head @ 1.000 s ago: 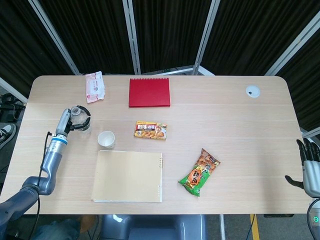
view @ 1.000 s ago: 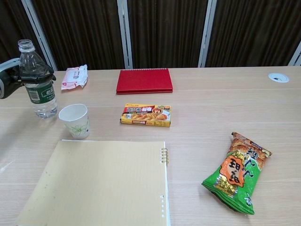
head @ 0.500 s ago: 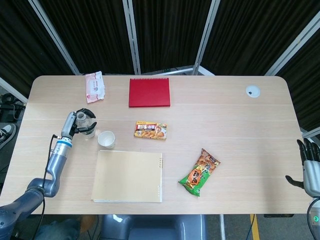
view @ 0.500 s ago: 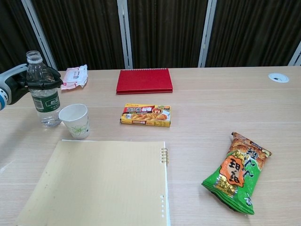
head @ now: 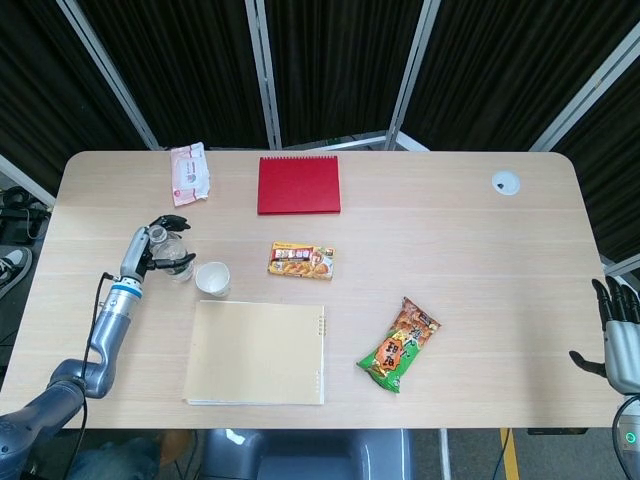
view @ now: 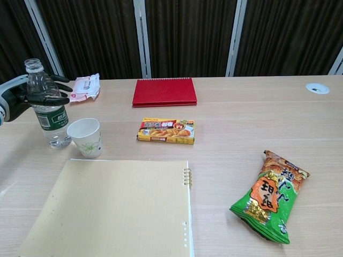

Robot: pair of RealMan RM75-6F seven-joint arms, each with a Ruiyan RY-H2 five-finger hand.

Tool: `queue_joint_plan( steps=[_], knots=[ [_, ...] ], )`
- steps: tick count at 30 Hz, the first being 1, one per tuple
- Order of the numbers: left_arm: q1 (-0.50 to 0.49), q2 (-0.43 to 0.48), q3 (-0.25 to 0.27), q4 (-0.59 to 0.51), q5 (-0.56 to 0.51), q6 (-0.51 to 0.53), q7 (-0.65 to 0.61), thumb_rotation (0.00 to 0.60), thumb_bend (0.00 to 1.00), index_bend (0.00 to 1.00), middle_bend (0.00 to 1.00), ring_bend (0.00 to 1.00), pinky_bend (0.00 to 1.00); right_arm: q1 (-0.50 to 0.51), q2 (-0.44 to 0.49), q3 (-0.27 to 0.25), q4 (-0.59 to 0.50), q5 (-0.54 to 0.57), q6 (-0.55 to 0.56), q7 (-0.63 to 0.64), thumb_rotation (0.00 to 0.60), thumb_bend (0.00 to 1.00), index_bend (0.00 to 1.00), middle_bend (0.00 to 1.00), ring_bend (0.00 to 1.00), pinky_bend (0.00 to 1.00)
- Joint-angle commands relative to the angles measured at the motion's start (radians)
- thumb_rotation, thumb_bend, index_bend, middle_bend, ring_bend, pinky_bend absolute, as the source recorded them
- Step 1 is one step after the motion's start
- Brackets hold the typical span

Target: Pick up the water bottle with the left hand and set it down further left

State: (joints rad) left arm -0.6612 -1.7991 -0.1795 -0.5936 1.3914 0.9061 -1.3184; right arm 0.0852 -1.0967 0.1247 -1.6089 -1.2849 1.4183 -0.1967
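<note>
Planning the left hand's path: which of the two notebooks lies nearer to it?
The tan notebook, lying at the table's near edge just this side of the paper cup. The red notebook sits farther from the left hand.

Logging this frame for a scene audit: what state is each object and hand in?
Clear plastic water bottle: upright on table, uncapped.
Left hand: fingers around the bottle's upper part.
Right hand: open, at table's edge, holding nothing.
White paper cup: upright, beside the bottle.
Red spiral notebook: closed, flat.
Tan spiral notebook: closed, flat.
Green-orange snack bag: lying flat, sealed.
Yellow curry box: closed, flat.
Pink wipes pack: lying flat.
</note>
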Motion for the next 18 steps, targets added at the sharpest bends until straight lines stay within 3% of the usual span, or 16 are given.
queue_joint_plan(
  steps=[1, 6, 18],
  knots=[
    [0.009, 0.022, 0.018, -0.020, 0.018, 0.012, 0.013, 0.600, 0.14, 0.21, 0.25, 0.19, 0.19, -0.002, 0.002, -0.001, -0.003, -0.004, 0.003, 0.004, 0.600, 0.00, 0.00, 0.00, 0.00, 0.00],
    [0.033, 0.087, 0.053, -0.093, 0.044, 0.023, 0.052, 0.600, 0.14, 0.16, 0.20, 0.16, 0.13, -0.005, 0.009, -0.004, -0.010, -0.018, 0.011, 0.014, 0.600, 0.00, 0.00, 0.00, 0.00, 0.00],
    [0.103, 0.270, 0.070, -0.299, 0.041, 0.085, 0.139, 0.600, 0.14, 0.12, 0.15, 0.10, 0.07, -0.014, 0.027, -0.011, -0.027, -0.053, 0.031, 0.045, 0.600, 0.00, 0.00, 0.00, 0.00, 0.00]
  ],
)
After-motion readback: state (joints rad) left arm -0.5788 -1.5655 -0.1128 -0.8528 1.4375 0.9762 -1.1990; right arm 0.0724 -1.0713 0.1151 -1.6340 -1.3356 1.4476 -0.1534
